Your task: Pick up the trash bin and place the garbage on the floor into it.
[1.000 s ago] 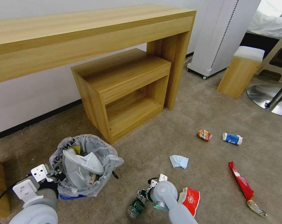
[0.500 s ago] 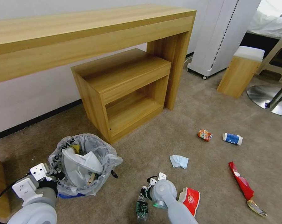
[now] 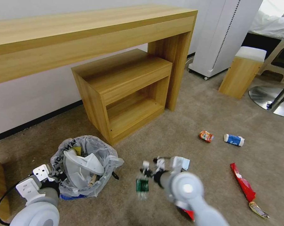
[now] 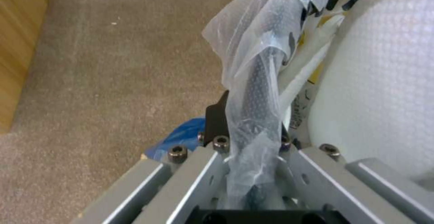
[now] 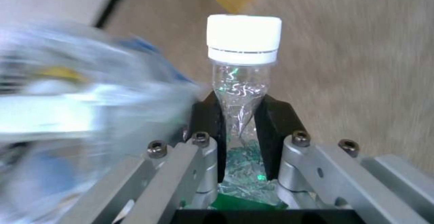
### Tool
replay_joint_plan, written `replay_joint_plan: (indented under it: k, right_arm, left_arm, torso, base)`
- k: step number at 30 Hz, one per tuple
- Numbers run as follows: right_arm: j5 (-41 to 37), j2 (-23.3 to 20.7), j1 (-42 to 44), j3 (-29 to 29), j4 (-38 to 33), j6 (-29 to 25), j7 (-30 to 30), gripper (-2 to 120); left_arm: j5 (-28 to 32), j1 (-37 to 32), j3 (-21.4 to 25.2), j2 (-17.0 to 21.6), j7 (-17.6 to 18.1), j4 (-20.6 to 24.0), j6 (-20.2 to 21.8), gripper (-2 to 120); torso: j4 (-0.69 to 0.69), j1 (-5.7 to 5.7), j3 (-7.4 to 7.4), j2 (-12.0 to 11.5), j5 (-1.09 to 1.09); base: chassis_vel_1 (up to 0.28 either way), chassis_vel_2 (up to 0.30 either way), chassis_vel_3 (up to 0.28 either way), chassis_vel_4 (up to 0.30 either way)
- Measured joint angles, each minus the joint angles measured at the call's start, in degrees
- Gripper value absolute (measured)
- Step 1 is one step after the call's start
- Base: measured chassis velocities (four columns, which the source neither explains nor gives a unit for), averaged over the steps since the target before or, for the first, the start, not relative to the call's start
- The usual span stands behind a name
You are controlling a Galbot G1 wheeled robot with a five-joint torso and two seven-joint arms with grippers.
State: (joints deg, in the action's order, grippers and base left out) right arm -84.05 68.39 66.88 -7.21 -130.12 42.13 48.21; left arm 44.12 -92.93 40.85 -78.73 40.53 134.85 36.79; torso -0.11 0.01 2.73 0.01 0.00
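We had the crushed plastic bottle pinched at its neck in our right hand, white cap pointing away from the wrist and its green-labelled body hanging roughly upright above the floor. The trash bin was held up off the carpet just to the left of that bottle, its open mouth up, a white slipper already filling much of it. Our left hand was clenched on the bin's bagged rim on the side away from the bottle. So the carry, as we judged it, had run mostly upward, bottle still to the right of the opening. The pale-blue tissue, orange can, blue-white cup and red wrapper lay farther from the bin.
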Motion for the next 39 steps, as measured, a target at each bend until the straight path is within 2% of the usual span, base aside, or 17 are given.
replay_joint_plan:
  k: [2, 5, 6, 8, 9, 10, 14, 15, 18, 19, 22, 29, 32, 39]
  right_arm:
    - [-0.8, -1.5, -0.2, -0.4, -1.6, 0.0, -0.1, 14]
    - [-2.6, -7.1, -0.7, -2.5, -6.8, 0.0, -3.4, 13]
    - [-2.6, -7.1, -0.7, -2.5, -6.8, 0.0, -3.4, 13]
    - [-0.7, -8.8, -1.1, -3.5, -8.6, 0.1, -10.2, 13]
    - [1.5, -8.8, -1.5, -3.6, -8.5, 0.1, -14.0, 13]
    - [1.5, -8.8, -1.5, -3.6, -8.5, 0.1, -14.0, 13]
    - [12.2, -6.3, -4.1, -1.9, -3.5, -5.9, -30.7, 13]
    - [12.2, -6.3, -4.1, -1.9, -3.5, -5.9, -30.7, 13]
    - [18.8, -5.0, -5.8, 1.1, 0.6, -12.3, -39.3, 12]
    - [18.8, -5.0, -5.8, 1.1, 0.6, -12.3, -39.3, 12]
    - [21.5, -4.2, -6.8, 3.6, 3.7, -17.2, -45.3, 12]
    - [26.0, -2.8, -7.4, 7.0, 8.1, -22.7, -49.7, 12]
    - [27.0, -2.5, -7.3, 7.5, 9.0, -23.1, -49.9, 12]
    - [28.8, -0.9, -7.2, 9.6, 12.0, -23.7, -51.5, 34]
  left_arm:
    - [0.0, 0.1, -0.1, 0.0, 0.0, -0.2, 0.0, 0]
    - [-0.2, 0.3, -0.4, 0.0, 0.1, -0.9, 0.1, 0]
    - [-0.2, 0.3, -0.4, 0.0, 0.1, -0.9, 0.1, 0]
    - [-0.3, 0.2, -0.8, -0.1, 0.1, -1.1, 0.1, 0]
    - [-0.3, 0.1, -1.1, -0.1, 0.1, -1.1, 0.1, 0]
    - [-0.3, 0.1, -1.1, -0.1, 0.1, -1.1, 0.1, 0]
    - [-0.2, -1.0, -2.8, -0.2, 0.0, -0.3, 0.1, 0]
    - [-0.2, -1.0, -2.8, -0.2, 0.0, -0.3, 0.1, 0]
    - [0.6, -1.9, -3.2, -0.2, 0.1, 1.0, 0.1, 0]
    - [0.6, -1.9, -3.2, -0.2, 0.1, 1.0, 0.1, 0]
    - [1.2, -2.5, -3.5, -0.1, 0.1, 2.4, 0.1, 0]
    - [1.3, -3.4, -4.6, -0.3, 0.2, 3.9, 0.2, 0]
    - [1.3, -3.6, -5.3, -0.5, 0.2, 4.4, 0.3, 0]
    - [1.1, -4.1, -7.4, -1.1, 0.3, 5.6, 0.5, 0]
  torso:
    - [0.00, 0.00, 0.00, 0.0, 0.01]
    - [0.00, 0.00, 0.00, 0.0, 0.00]
    - [0.00, 0.00, 0.00, 0.0, 0.00]
    - [0.00, 0.00, 0.00, 0.0, 0.00]
    - [-0.01, 0.00, 0.00, 0.0, 0.01]
    - [-0.01, 0.00, 0.00, 0.0, 0.01]
    - [0.00, 0.00, 0.01, 0.0, 0.00]
    - [0.00, 0.00, 0.01, 0.0, 0.00]
    - [0.01, 0.00, 0.01, 0.0, 0.00]
    - [0.01, 0.00, 0.01, 0.0, 0.00]
    - [0.00, 0.00, 0.01, 0.0, 0.00]
    - [0.00, 0.00, 0.01, 0.0, 0.00]
    - [0.00, 0.00, 0.01, 0.0, 0.00]
    - [0.00, 0.00, 0.01, 0.0, 0.00]
  base:
    - [0.000, 0.000, 0.000, 0.000]
    - [0.000, 0.000, 0.000, 0.000]
    - [0.000, 0.000, 0.000, 0.000]
    - [0.000, 0.000, 0.000, 0.000]
    - [0.000, 0.000, 0.000, 0.000]
    - [0.000, 0.000, 0.000, 0.000]
    - [0.000, 0.000, 0.000, 0.000]
    - [0.000, 0.000, 0.000, 0.000]
    - [0.000, 0.000, 0.000, 0.000]
    - [0.000, 0.000, 0.000, 0.000]
    - [0.000, 0.000, 0.000, 0.000]
    - [0.000, 0.000, 0.000, 0.000]
    - [0.000, 0.000, 0.000, 0.000]
    - [0.000, 0.000, 0.000, 0.000]
